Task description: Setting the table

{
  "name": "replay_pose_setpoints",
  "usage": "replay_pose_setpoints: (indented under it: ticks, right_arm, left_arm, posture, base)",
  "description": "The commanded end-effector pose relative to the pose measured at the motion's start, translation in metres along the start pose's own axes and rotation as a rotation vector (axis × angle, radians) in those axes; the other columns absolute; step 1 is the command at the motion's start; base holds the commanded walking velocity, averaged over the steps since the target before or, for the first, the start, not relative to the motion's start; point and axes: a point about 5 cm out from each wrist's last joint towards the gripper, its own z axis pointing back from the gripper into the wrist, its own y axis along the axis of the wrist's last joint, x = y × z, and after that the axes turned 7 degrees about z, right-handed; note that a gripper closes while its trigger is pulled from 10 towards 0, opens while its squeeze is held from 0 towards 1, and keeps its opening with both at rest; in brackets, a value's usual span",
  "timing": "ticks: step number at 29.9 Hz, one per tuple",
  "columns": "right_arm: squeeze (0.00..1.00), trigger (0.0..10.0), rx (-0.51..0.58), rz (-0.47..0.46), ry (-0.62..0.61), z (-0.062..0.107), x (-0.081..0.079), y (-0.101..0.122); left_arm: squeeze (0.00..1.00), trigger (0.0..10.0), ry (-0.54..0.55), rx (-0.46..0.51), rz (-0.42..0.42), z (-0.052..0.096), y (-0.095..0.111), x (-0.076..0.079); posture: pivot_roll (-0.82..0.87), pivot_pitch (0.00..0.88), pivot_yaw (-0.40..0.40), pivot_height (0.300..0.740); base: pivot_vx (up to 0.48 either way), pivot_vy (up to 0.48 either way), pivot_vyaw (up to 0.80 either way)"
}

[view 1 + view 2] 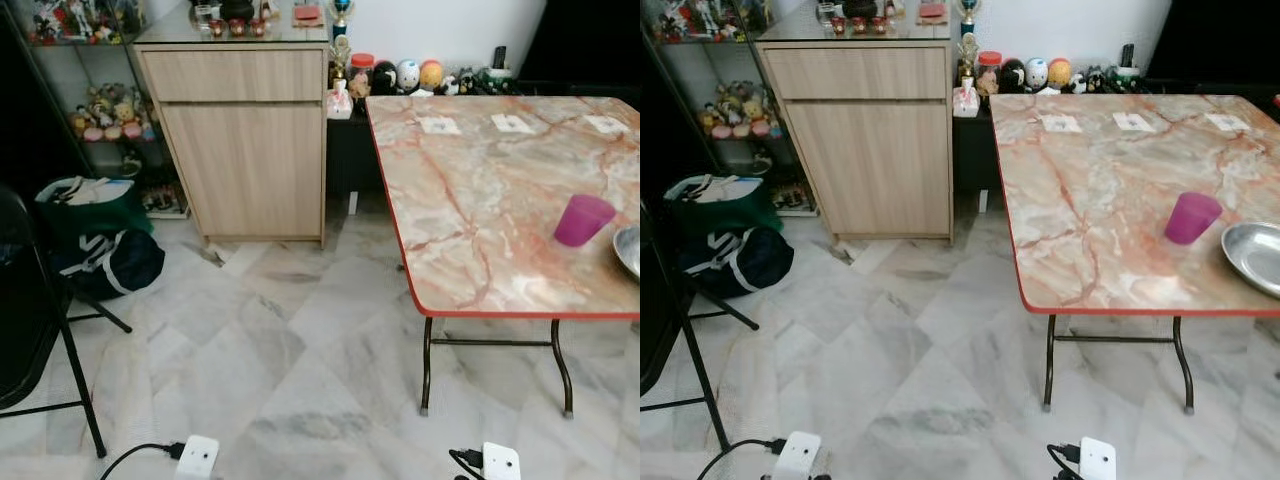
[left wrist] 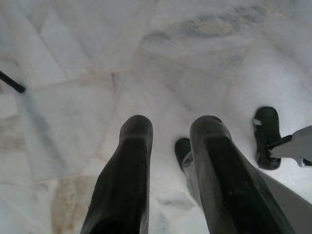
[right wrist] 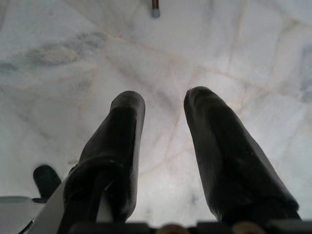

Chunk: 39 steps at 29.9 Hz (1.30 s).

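Observation:
A marble-patterned table [image 1: 470,150] with a red edge stands ahead on the right. A purple cup [image 1: 583,220] stands near the middle of its front part, and a silver metal plate [image 1: 1252,255] lies just right of the cup. Three white cards [image 1: 512,123] lie along the table's far side. Both arms hang low over the marble floor. My left gripper [image 2: 170,127] is open with nothing between its fingers. My right gripper [image 3: 163,103] is open too, also empty, above bare floor tiles.
A wooden cabinet [image 1: 240,140] stands at the back centre with trinkets on top. Bags [image 1: 95,235] lie on the floor at left, by a black folding chair [image 1: 40,330]. A glass shelf [image 1: 95,110] holds figurines. Small ornaments [image 1: 405,75] line a low shelf behind the table.

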Motion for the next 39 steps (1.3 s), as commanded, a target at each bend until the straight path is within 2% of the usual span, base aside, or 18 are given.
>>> replay_pose_setpoints:
  ticks: [1, 7, 19, 39]
  right_arm:
    - [0.0, 10.0, 0.007, -0.044, 0.121, -0.003, -0.02, 0.016]
    - [0.0, 10.0, 0.019, -0.032, 0.125, -0.004, -0.022, 0.02]
    - [0.0, 10.0, 0.052, -0.049, 0.137, -0.004, -0.025, 0.027]
    - [0.0, 10.0, 0.056, -0.032, 0.147, -0.004, -0.027, 0.026]
  left_arm:
    - [0.0, 10.0, 0.066, -0.013, 0.172, 0.001, 0.004, -0.021]
    - [0.0, 10.0, 0.064, -0.013, 0.172, 0.001, 0.004, -0.02]
    - [0.0, 10.0, 0.06, -0.015, 0.176, 0.001, 0.004, -0.019]
    - [0.0, 10.0, 0.054, -0.013, 0.178, 0.0, 0.004, -0.017]
  posture:
    - [0.21, 0.001, -0.139, 0.74]
    - [0.21, 0.0, -0.14, 0.74]
    - [0.21, 0.0, -0.14, 0.74]
    - [0.2, 0.0, -0.138, 0.74]
  base:
    - [0.0, -0.428, 0.0]
    - [0.0, -0.439, -0.52]
    - [0.0, -0.452, 0.0]
    - [0.0, -0.459, 0.0]
